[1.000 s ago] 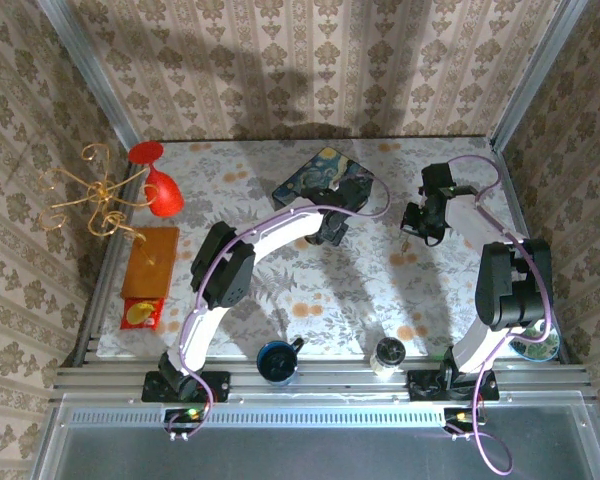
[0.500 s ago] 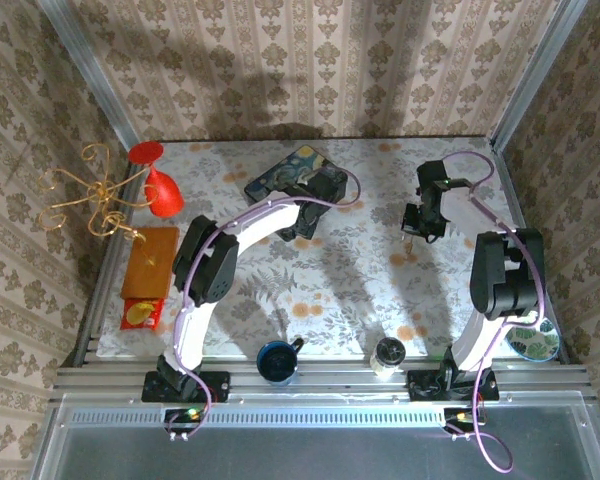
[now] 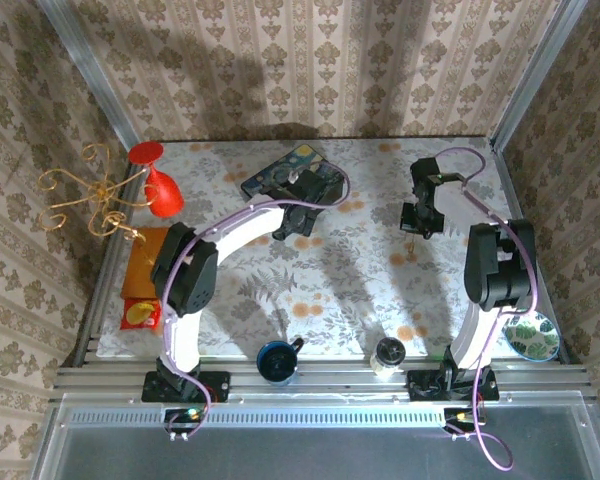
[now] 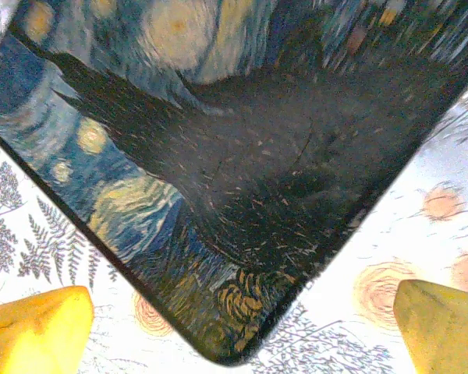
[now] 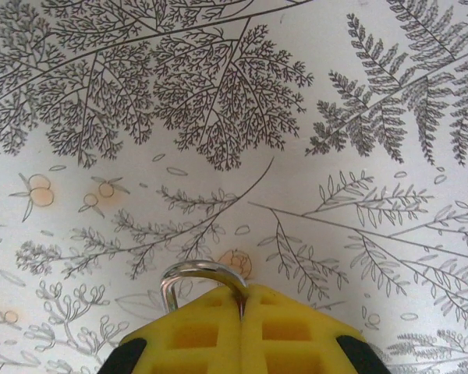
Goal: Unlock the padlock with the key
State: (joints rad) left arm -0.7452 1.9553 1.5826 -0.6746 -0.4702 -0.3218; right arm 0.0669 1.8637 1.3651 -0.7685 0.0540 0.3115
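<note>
Top: your left gripper [image 3: 305, 202] gapes over the painted box [image 3: 276, 176], table's [image 3: 360, 285] far edge; right gripper [image 3: 417, 222], clamped, sits far-right. Left wrist: fingertips [image 4: 39, 331] straddle the box corner. Right wrist: pads [image 5: 296, 335] pinch a silvery loop [image 5: 203, 265], likely the padlock shackle, pointing ahead.

Bright even light, soft shadows, left wrist blurred

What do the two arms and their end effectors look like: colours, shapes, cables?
The left arm and the right arm have white links, black joint housings and black bases. A thin purple cable runs along each. The left end effector and the right end effector have yellow fingers; the right ones show moulded square pockets.
</note>
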